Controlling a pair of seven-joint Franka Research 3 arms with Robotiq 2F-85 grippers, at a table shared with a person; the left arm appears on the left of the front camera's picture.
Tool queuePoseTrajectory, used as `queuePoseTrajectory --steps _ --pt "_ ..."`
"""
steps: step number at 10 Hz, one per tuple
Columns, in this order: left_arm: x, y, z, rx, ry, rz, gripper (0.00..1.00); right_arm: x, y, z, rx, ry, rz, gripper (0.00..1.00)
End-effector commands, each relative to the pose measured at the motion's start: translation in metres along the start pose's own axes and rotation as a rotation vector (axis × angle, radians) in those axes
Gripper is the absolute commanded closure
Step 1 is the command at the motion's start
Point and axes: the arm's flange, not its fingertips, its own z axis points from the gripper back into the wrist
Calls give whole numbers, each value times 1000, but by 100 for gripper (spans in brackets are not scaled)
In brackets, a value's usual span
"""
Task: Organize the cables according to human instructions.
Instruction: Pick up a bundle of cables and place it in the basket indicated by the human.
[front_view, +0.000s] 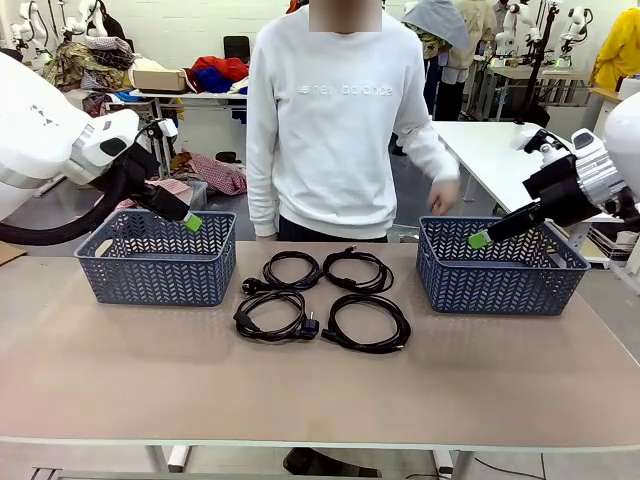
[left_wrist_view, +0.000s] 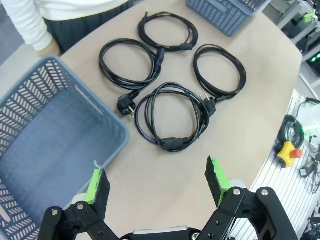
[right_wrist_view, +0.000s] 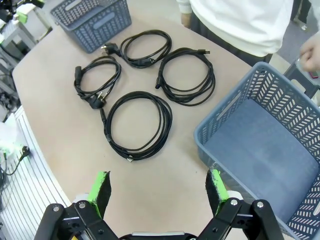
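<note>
Both grippers (left_wrist_view: 156, 182) (right_wrist_view: 157, 192) spread, empty. Cables (left_wrist_view: 172, 117) ahead of you: light, floppy; pinch the bundled strands, not the plug.

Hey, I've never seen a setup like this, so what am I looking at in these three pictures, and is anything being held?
Two white robot arms work at a table, facing a person in a white sweater. The front picture comes from a camera between the arms. The other two come from cameras on the wrists, looking down past each claw's green-tipped fingers. The left claw hangs by the left basket, the right claw by the right basket. Both claws are open and hold nothing. Both baskets look empty. Between them lie four coiled black cables, two by two.
</note>
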Motion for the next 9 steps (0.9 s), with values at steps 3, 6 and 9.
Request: queuePoseTrajectory --steps 3,6,9 --pt "-2 1 2 -18 -17 -13 0 0 -4 -3 20 -20 14 0" --pt "-2 1 2 -18 -17 -13 0 0 -4 -3 20 -20 14 0" --pt "-2 1 2 -18 -17 -13 0 0 -4 -3 20 -20 14 0"
